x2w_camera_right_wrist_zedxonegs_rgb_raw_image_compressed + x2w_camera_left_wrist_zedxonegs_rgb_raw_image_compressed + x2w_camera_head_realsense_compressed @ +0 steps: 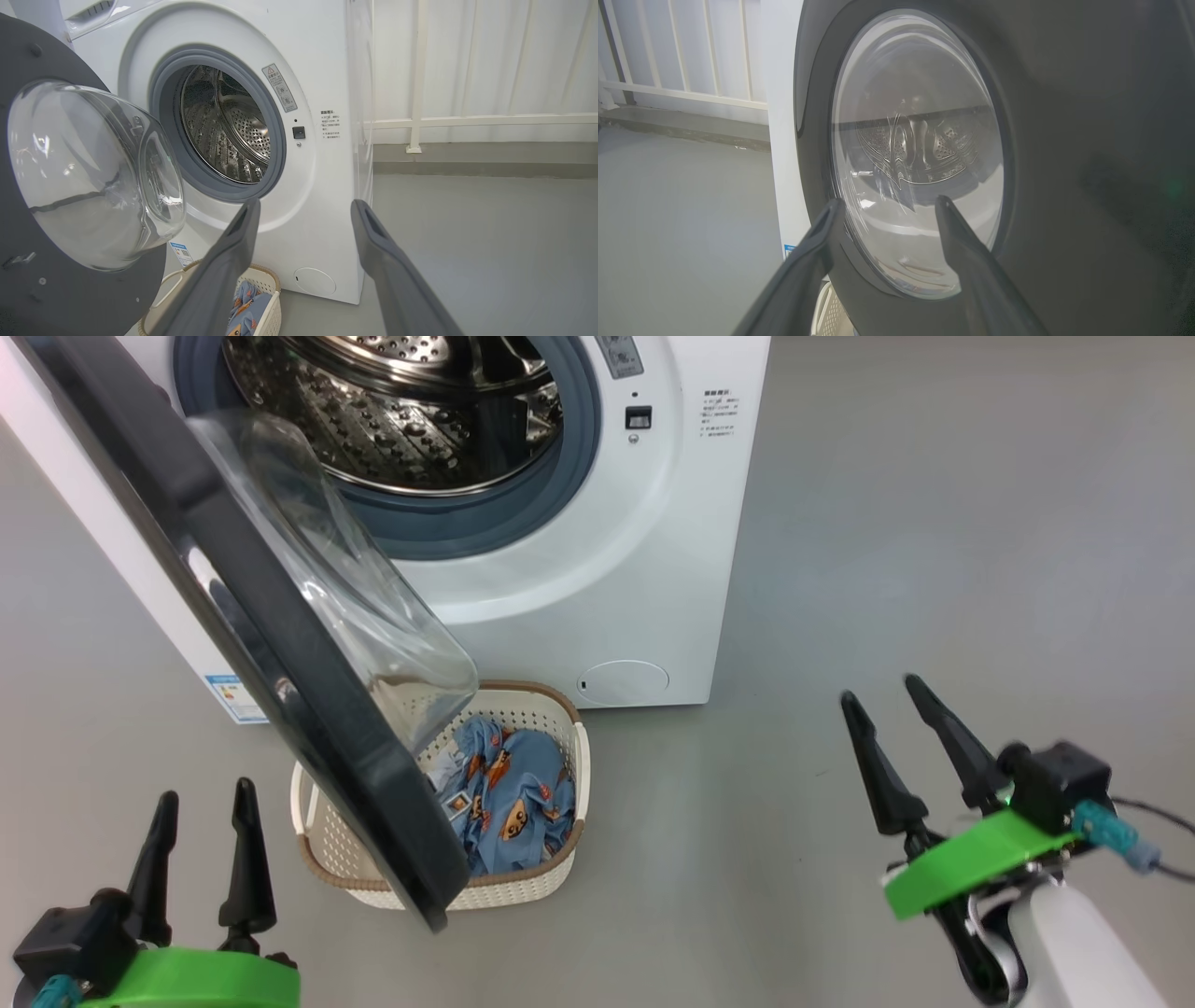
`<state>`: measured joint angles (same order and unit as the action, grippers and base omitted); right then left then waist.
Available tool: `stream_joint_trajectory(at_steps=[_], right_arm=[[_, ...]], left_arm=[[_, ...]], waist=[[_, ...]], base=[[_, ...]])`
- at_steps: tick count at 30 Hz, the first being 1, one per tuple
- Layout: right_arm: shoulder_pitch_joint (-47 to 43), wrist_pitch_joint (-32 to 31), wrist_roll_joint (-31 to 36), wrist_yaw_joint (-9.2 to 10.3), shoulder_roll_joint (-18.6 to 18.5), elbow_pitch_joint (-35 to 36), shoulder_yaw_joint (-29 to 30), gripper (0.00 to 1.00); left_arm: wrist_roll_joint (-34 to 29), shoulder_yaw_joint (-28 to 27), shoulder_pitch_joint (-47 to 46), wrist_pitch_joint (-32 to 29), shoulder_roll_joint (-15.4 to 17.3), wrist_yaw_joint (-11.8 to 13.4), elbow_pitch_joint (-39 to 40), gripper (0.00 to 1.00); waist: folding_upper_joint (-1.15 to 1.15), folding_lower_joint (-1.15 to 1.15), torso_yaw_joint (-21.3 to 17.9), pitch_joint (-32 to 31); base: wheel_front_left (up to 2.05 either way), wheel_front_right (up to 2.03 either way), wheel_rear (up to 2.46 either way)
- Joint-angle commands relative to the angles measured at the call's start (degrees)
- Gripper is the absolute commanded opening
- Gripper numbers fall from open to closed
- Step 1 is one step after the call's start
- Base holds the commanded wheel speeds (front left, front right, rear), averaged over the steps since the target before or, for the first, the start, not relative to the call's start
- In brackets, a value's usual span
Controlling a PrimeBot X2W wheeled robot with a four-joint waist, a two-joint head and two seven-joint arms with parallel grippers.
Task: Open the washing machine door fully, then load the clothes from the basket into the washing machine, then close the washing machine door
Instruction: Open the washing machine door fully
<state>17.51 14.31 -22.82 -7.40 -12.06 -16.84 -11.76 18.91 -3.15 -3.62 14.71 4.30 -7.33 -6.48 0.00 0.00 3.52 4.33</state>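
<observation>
The white washing machine (616, 569) stands ahead with its steel drum (401, 411) exposed. Its glossy black door (271, 644) with the clear glass bowl (355, 607) hangs swung out toward me, over the left half of the basket. The cream basket (551, 887) sits on the floor in front of the machine, holding the blue bear-print clothes (518, 793). My left gripper (205, 798) is open at the lower left, just outside the door's outer face (1064, 140). My right gripper (882, 695) is open at the lower right, well clear of the basket (266, 317) and the machine (322, 70).
Grey floor (934, 523) spreads to the right of the machine. A white railing (467, 121) and pale curtain run behind it. A round flap (624, 679) sits low on the machine's front, and a blue label sticker (233, 695) on its left side.
</observation>
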Motion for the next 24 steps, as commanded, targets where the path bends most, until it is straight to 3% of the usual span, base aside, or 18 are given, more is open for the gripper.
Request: stream_joint_trajectory(at_steps=[1,12,24], right_arm=[[-1.8,0.7,1.8,-0.09,1.2,2.4,0.8,1.0],[-9.6,0.7,10.8,-0.09,5.1,6.1,6.5,1.0],[-12.8,0.7,14.7,-0.09,7.7,7.3,9.9,1.0]], left_arm=[[-0.6,-2.2,-0.7,0.3,0.7,-0.2,1.7,1.0],[-1.5,-2.4,0.9,0.3,0.2,-0.2,1.6,1.0],[-2.0,-1.9,2.0,0.3,-0.2,-0.2,1.4,1.0]], waist=[[0.0,0.0,0.0,-0.3],[0.0,0.0,-0.2,-1.5],[0.0,0.0,0.1,-2.4]], base=[[0.0,0.0,0.0],[0.0,0.0,0.0],[0.0,0.0,0.0]])
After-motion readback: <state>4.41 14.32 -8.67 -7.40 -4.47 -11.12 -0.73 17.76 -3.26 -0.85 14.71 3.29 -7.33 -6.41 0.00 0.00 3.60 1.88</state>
